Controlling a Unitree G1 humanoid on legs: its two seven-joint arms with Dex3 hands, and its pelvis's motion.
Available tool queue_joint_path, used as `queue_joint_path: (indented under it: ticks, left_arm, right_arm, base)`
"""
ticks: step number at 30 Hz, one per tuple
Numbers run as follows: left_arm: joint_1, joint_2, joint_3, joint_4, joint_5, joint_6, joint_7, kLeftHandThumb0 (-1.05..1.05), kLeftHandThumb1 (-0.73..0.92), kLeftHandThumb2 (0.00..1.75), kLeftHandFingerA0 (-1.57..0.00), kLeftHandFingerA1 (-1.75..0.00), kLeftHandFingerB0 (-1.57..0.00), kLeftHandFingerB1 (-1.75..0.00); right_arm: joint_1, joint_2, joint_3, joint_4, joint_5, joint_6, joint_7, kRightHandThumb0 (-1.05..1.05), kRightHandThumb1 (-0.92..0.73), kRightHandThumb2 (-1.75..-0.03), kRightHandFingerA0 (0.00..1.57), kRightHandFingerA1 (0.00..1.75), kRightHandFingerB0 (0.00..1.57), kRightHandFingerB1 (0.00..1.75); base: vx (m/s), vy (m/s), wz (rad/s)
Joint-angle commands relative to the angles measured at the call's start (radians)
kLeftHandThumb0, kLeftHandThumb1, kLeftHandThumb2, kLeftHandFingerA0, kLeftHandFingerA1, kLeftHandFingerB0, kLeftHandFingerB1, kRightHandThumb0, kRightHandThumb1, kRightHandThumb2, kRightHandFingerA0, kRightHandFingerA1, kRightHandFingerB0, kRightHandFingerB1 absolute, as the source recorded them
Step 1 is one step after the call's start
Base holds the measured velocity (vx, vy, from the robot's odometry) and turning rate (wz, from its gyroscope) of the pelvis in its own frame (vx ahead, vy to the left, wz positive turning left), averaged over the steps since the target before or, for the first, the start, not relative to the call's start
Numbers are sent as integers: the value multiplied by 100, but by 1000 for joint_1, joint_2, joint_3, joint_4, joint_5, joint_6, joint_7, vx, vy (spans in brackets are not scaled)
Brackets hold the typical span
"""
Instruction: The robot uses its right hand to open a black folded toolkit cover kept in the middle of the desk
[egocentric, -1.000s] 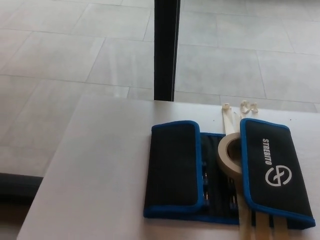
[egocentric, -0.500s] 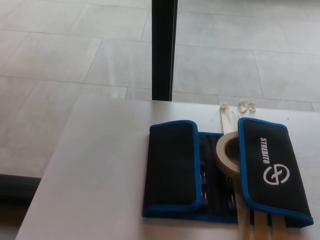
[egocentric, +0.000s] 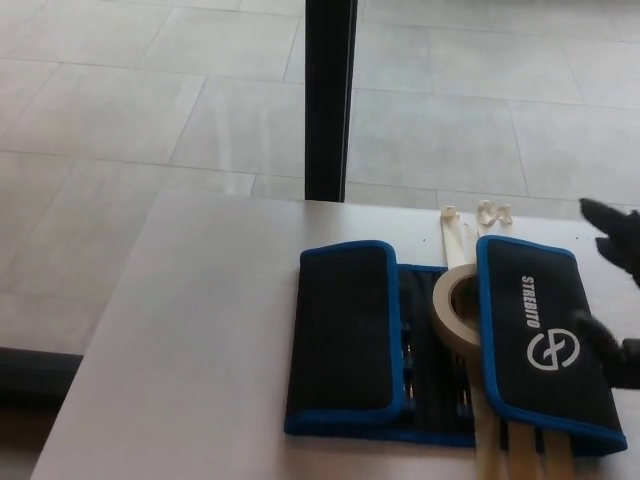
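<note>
Toolkit cover (egocentric: 450, 345): black with blue edging, lying on the white desk (egocentric: 200, 330) toward its right side; both side flaps are folded inward over the middle.
Left flap (egocentric: 345, 330): lying flat and plain, showing no writing.
Middle pocket strip (egocentric: 432, 350): showing only as a narrow gap between the flaps; contents are too dark to make out.
Tape roll (egocentric: 458, 308): beige, standing tilted in the gap, its right side tucked under the right flap's edge.
Right flap (egocentric: 540, 340): carrying white lettering "STREBITO" running vertically and a round white logo below it.
Beige strips (egocentric: 515, 452): sticking out beneath the cover's lower edge, cut off by the frame; similar strips are showing above the cover near the desk's far edge.
Right hand (egocentric: 615, 290): entering from the right edge, largely cut off; black fingers (egocentric: 603, 212) are spreading apart, holding nothing, one lower finger hovering over the right flap's outer edge; whether it touches is unclear.
Black post (egocentric: 330, 100): standing behind the desk, top cut off.
</note>
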Motion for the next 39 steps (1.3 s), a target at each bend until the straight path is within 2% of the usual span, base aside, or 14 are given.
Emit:
queue_joint_path:
  ticks: [1,10,13,20,21,25,31,32,33,34,35,37,38,39]
  left_arm:
    - [-2,27,16,10,-34,-1,-18,-88,81,64,-33,-56,-28,-39]
    - [1,30,-10,6,-7,-23,3,-89,84,65,-31,-54,-27,-39]
    - [-3,30,-2,10,-18,-12,0,-90,83,65,-30,-56,-25,-40]
    - [-3,36,-11,8,-10,-8,11,-94,73,74,-32,-55,-26,-41]
    - [-1,32,-12,9,-10,-13,10,-89,84,65,-31,-53,-28,-39]
    - [6,31,-29,6,7,-33,19,-93,78,74,-30,-56,-25,-42]
    - [0,33,-15,6,-15,-8,22,-89,83,65,-26,-53,-28,-39]
    - [6,34,-27,4,-3,-26,10,-87,85,66,-25,-53,-25,-40]
    - [6,34,-28,4,-3,-26,10,-87,85,66,-25,-53,-25,-40]
    - [5,32,-22,5,-11,-23,9,-86,84,66,-26,-53,-26,-39]
    - [4,28,-18,6,-15,-24,11,-88,86,66,-29,-54,-26,-40]
    - [2,29,-16,8,-17,-21,20,-88,84,65,-31,-54,-27,-40]
    - [4,31,-26,8,-5,-28,21,-78,64,110,-35,-64,-10,-46]
    - [4,33,-29,6,-4,-28,13,-89,87,66,-29,-55,-25,-40]
  right_arm:
    - [-7,-92,198,59,-307,-33,83,-56,-63,-61,4,32,12,25]
    - [-28,-129,264,121,-368,-17,54,-59,-45,-87,0,35,4,36]
    - [-25,-166,273,141,-398,-35,42,-60,-65,-60,0,39,11,27]
    - [-44,-231,284,188,-471,-46,8,-64,-66,-60,0,37,13,26]
    - [-40,-264,297,194,-537,-62,-43,-80,-53,-94,2,30,10,36]
    - [-38,-290,315,201,-615,-67,-117,-84,-56,-96,2,29,13,37]
    - [-38,-254,324,209,-680,-7,-203,-74,-51,-89,2,41,11,41]
    - [-39,-224,336,213,-721,24,-265,-37,-41,-99,4,55,0,48]
    - [-39,-223,336,214,-723,24,-267,-37,-41,-99,4,55,0,48]
    - [-42,-217,339,220,-734,27,-286,-66,-66,-59,10,48,22,28]
    - [-48,-199,348,224,-753,44,-311,-36,-44,-100,4,55,0,48]
    - [-54,-169,358,224,-772,65,-336,-67,-51,-82,7,52,12,40]
    - [-56,-157,361,217,-775,78,-333,-65,-51,-82,7,53,12,40]
    - [-63,-144,364,226,-781,76,-351,-60,-64,-61,8,51,19,30]
  base:
    - [0,0,0]
    - [0,0,0]
    - [0,0,0]
    - [0,0,0]
    - [0,0,0]
    - [0,0,0]
    - [0,0,0]
    - [0,0,0]
    - [0,0,0]
    - [0,0,0]
    - [0,0,0]
    - [0,0,0]
    - [0,0,0]
    - [0,0,0]
